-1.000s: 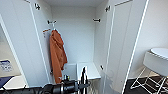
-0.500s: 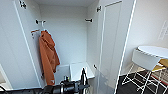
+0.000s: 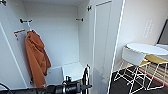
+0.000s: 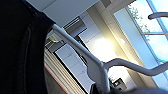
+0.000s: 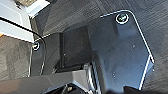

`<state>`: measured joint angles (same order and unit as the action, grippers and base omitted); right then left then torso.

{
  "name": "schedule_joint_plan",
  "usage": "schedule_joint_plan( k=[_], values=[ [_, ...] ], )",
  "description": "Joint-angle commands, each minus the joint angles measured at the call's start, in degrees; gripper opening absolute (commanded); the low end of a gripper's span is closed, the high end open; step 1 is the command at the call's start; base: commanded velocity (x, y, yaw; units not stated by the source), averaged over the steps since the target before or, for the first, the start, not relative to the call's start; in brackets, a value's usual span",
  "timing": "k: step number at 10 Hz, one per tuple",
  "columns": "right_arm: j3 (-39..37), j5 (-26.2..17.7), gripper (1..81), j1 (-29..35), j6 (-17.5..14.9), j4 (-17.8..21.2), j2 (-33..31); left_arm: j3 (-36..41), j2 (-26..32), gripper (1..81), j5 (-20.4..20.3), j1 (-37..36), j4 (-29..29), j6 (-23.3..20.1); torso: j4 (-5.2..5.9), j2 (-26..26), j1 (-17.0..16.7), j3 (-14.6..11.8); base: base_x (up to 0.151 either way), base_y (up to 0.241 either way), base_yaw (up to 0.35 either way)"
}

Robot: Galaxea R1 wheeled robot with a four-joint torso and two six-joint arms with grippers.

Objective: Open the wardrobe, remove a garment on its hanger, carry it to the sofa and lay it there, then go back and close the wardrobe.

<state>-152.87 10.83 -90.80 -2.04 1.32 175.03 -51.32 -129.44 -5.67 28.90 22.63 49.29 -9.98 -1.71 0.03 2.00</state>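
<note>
The hanger (image 4: 100,67) with the garment (image 4: 22,50) sits close against the left claw, whose grip I cannot tell.

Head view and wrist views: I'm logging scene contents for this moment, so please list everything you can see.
Tall white wardrobe: one, white, doors open, straight ahead.
Bulky orange hooded garment: one, orange, hanging at the left inside the wardrobe.
Dark hanging rail brackets: two, dark, high on the wardrobe's inner side walls.
Round white table: one, white, at the right.
White wire-legged chairs: two, white, beside the table.
Yellow seat: one, yellow, under the table edge.
Thin white plastic hanger: one, white, close to the left wrist camera.
Black soft fabric: one, black, beside the hanger.
Grey carpet: grey, under the robot.
Robot's dark arm: one, low in the head view.
</note>
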Motion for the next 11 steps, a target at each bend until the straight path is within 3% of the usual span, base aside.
schedule_joint_plan(
  k=[1, 5, 11],
  values=[
    [2.4, -2.2, 81.1, 1.8, -0.6, -0.5, -0.2, 1.4, 0.4, 1.0, -2.5, -7.9, 1.8, -0.9, 0.00, 0.0, 0.0, 0.0, 0.000, 0.000, -0.249],
    [15.4, 0.2, 81.1, 0.2, -0.5, -2.6, -7.4, 1.6, 0.3, 1.0, -2.5, -7.9, 2.3, -0.9, 0.00, 0.0, 0.0, 0.0, 0.000, 0.000, -0.249],
    [14.6, 0.2, 81.1, 0.0, -0.5, -2.1, -6.9, 2.0, 0.4, 1.0, -2.6, -8.0, 2.6, -0.9, 0.00, 0.0, 0.0, 0.0, 0.000, 0.000, -0.250]
  ],
)
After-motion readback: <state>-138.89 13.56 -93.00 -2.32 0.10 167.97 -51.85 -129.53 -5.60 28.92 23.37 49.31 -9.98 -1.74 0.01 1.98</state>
